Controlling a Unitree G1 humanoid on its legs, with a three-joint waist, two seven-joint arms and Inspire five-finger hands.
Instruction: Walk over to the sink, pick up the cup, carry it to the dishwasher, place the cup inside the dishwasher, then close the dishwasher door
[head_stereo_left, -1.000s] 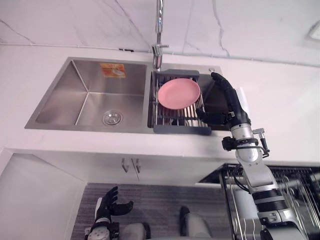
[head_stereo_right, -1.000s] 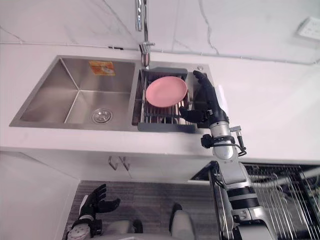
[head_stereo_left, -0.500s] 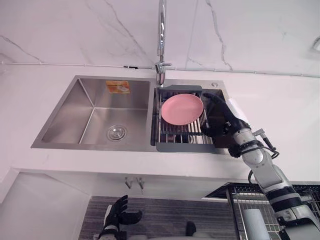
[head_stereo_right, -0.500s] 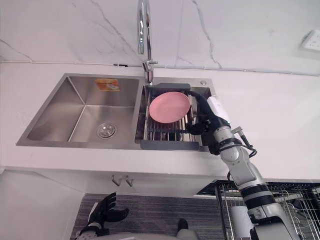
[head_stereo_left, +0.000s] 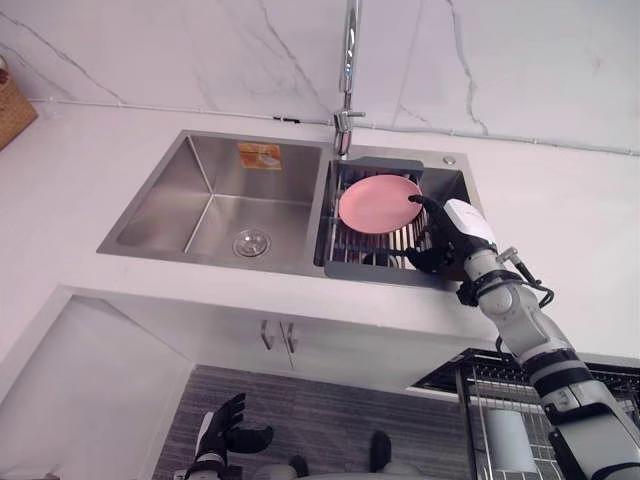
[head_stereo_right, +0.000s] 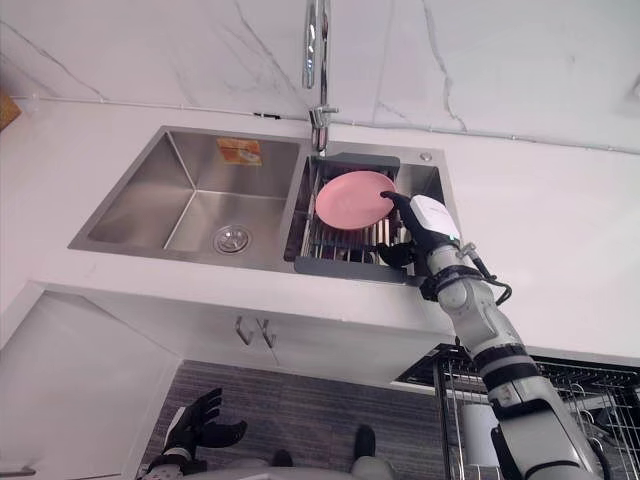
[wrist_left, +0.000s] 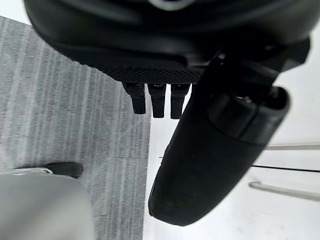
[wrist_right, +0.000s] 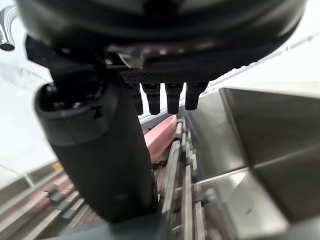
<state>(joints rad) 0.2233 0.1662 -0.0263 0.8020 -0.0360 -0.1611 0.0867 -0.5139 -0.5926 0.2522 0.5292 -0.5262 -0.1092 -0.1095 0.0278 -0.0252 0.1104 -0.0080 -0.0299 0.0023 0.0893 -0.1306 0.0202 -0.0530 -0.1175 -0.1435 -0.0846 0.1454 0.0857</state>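
The white bench carries a double sink, whose right basin holds a dish rack with a pink plate propped on it to drain. The right robot hand reaches into that basin just beside the plate, fingers straight and empty, likely about to grasp the plate by its rim. The left robot hand hangs low, fingers relaxed, idle.

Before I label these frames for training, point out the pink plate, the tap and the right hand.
pink plate (head_stereo_left: 378, 203), left eye view, middle of its face.
tap (head_stereo_left: 349, 50), left eye view, its upright pipe.
right hand (head_stereo_left: 438, 238), left eye view, its dark palm.
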